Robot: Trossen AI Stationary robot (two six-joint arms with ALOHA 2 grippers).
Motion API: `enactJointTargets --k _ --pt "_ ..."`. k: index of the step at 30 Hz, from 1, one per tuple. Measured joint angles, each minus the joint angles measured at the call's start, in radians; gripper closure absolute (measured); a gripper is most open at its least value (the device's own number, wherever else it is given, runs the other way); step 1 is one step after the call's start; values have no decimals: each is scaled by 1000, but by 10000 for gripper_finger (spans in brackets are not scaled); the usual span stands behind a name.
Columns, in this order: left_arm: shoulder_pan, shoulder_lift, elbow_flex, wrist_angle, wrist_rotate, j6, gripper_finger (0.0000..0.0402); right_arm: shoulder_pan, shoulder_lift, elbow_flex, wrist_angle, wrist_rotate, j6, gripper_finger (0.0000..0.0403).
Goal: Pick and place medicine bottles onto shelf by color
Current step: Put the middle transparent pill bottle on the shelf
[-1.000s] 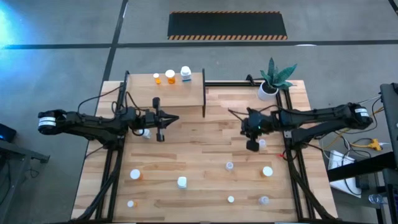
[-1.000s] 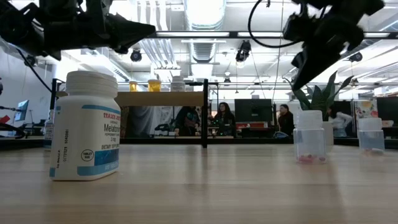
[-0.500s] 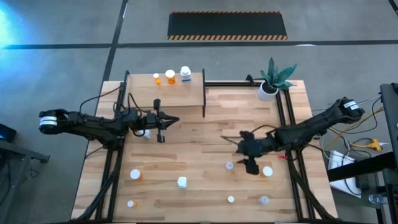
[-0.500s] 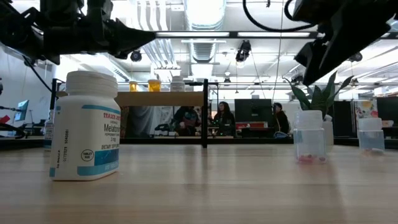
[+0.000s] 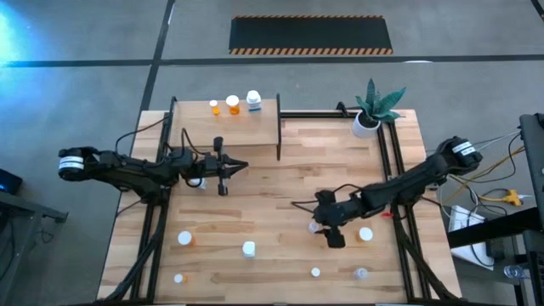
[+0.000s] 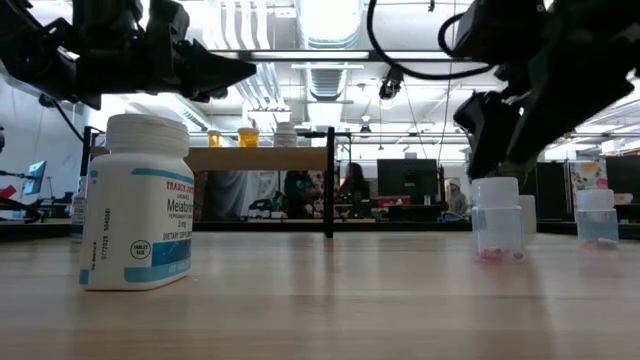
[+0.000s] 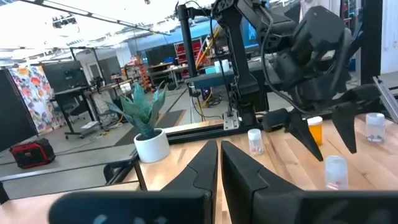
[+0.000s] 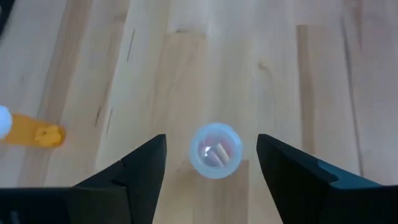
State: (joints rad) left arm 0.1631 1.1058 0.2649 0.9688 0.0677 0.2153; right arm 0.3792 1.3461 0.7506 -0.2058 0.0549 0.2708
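Note:
A clear medicine bottle (image 8: 215,150) stands upright on the wooden table, right of centre (image 5: 314,227). My right gripper (image 8: 211,139) hangs above it, pointing down and open, one finger on each side and apart from it. My left gripper (image 5: 242,166) is shut on nothing and hovers level in front of the shelf (image 5: 255,132). On the shelf stand two orange bottles (image 5: 232,104) and a white one (image 5: 253,100). More bottles stand along the near part of the table, among them a white bottle (image 5: 248,248) and an orange one (image 5: 184,239).
A white pot with a green plant (image 5: 367,123) stands at the far right corner. Black frame rails (image 5: 399,212) run along both sides of the table. An orange bottle (image 8: 31,134) stands close to the clear one. People sit in the room behind the table (image 6: 355,190).
My right gripper has come from the table's right middle toward the near edge and a little left, down over the clear bottle, and has opened. The bottle has stayed where it was.

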Motion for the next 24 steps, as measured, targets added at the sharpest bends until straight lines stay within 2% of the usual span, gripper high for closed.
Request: enactJointTargets --k 12,15,20,24 --pt "-2 0 0 2 0 -1 400 1 80 0 10 0 -49 178" --pt "-2 0 0 2 0 -1 400 1 87 0 15 15 -64 206" --pt "-2 0 0 3 0 -1 400 0 88 11 17 25 -112 280" --pt "-2 0 0 7 0 -1 400 -8 88 45 16 24 -161 285"
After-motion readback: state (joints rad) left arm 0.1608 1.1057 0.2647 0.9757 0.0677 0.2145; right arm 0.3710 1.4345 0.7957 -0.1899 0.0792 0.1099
